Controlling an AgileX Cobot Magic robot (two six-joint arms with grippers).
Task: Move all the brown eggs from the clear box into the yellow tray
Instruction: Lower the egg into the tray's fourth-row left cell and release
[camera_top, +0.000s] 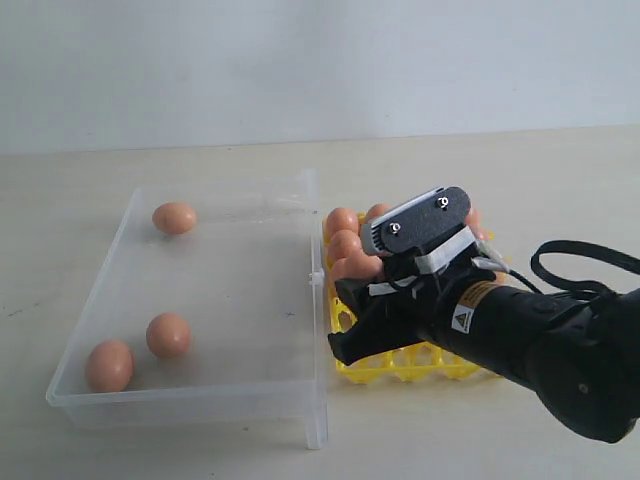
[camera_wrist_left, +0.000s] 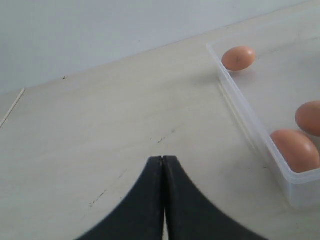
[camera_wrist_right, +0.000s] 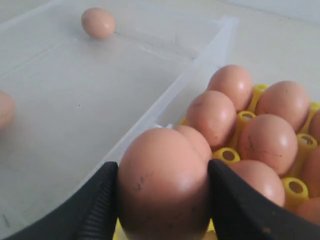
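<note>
One brown egg (camera_wrist_right: 160, 170) fills the nearest part of my right wrist view, clamped across its middle by the right gripper (camera_wrist_right: 165, 207), whose black fingers stand wide around the shell. I hold it just above the yellow tray (camera_wrist_right: 229, 155), at the side next to the clear box (camera_wrist_right: 200, 65). It looks to be touching, or almost touching, a seated egg (camera_wrist_right: 197, 140) right behind it. This is my main worry. If I lower off-centre, the egg could knock that one or land on a blunt, hollow-topped post instead of in a cell, and the shell could crack. I cannot see the cell beneath, because the egg hides it. Releasing too high could let it roll off the tray toward the box wall, and squeezing harder could crush it. Beyond, more eggs sit packed close in the tray, so opening fingers might nudge them. Farther off, three eggs lie loose in the box: a front egg (camera_top: 109, 365) with a second egg (camera_top: 168, 335) close beside it, and a lone egg (camera_top: 174, 217) by the far wall. On that smooth floor they may roll away from a careless approach. My left gripper (camera_wrist_left: 163, 172) has its jaws pressed together, empty, over the table (camera_wrist_left: 100, 125) outside the box.
</note>
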